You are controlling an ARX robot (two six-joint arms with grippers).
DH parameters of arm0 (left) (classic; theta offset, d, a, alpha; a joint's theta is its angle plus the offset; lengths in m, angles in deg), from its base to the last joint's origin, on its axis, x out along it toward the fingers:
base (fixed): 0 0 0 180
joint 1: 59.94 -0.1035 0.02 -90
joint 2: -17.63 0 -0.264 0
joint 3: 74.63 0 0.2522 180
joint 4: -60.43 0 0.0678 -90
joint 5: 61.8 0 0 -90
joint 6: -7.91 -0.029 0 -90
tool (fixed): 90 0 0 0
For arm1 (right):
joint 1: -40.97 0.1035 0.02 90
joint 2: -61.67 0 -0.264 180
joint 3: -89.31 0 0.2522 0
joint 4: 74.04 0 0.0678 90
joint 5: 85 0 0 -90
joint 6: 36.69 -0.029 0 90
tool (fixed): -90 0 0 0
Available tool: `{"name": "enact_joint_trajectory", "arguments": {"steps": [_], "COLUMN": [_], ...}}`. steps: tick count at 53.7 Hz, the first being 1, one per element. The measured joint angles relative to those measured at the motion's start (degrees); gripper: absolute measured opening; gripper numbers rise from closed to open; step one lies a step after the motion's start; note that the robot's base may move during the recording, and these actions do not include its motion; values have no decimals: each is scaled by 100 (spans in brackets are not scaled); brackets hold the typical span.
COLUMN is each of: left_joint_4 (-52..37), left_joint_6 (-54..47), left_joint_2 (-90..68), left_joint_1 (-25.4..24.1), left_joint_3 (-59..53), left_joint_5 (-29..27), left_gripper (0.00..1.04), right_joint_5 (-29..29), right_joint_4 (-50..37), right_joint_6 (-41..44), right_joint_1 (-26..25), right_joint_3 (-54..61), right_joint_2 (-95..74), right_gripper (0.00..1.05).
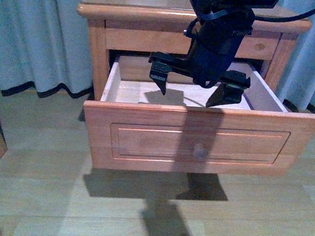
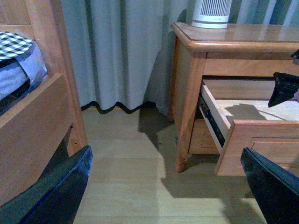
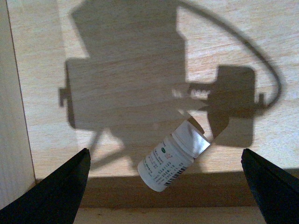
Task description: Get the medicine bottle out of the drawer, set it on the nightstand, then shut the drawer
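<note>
Now: reach-in stage of the pick, judged; nothing grasped yet.
Right gripper (image 1: 188, 96): released, jaws spread wide, fingertips pointing down into the drawer (image 1: 199, 149), touching nothing visible.
Why spread: judged as set wide to straddle the bottle before dropping and clenching.
Medicine bottle (image 3: 174, 158): directly beneath the right gripper, between its two fingers in the wrist view, lying on its side on the pale drawer floor, skewed to the finger line, base end close to one drawer wall; hidden behind the drawer front in the front view.
Why a risk: round body on its side, judged liable to roll if one finger nudges it first.
Drawer: pulled well out, front panel on the robot's side of the right gripper, interior open from above, hence room for a top-down approach.
Right arm pose: hanging in front of the nightstand (image 1: 176, 8), wrist bent straight down, cable looped beside it, shadow on the drawer floor below.
Left gripper (image 2: 166, 186): open-handed, holding nothing, held up at about nightstand-top height, well apart from the drawer and off to its side; judged kept clear of the working arm.
White ribbed device (image 2: 211, 13): on the nightstand top, above and beyond the right gripper; bare top beside it, judged enough for placing.
Next need: lower, perhaps turn the wrist square to the bottle, clench on its body.
Remaining: lift, place on top, push the drawer shut.
</note>
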Motion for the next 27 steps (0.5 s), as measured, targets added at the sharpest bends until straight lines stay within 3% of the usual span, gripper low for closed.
{"name": "enact_joint_trajectory", "arguments": {"steps": [27], "left_joint_4": [0], "left_joint_6": [0], "left_joint_2": [0], "left_joint_1": [0], "left_joint_3": [0], "left_joint_5": [0], "left_gripper": [98], "right_joint_5": [120], "right_joint_4": [9], "right_joint_6": [-24], "right_joint_1": [4], "right_joint_3": [-155], "right_joint_2": [-514], "right_gripper": [98]}}
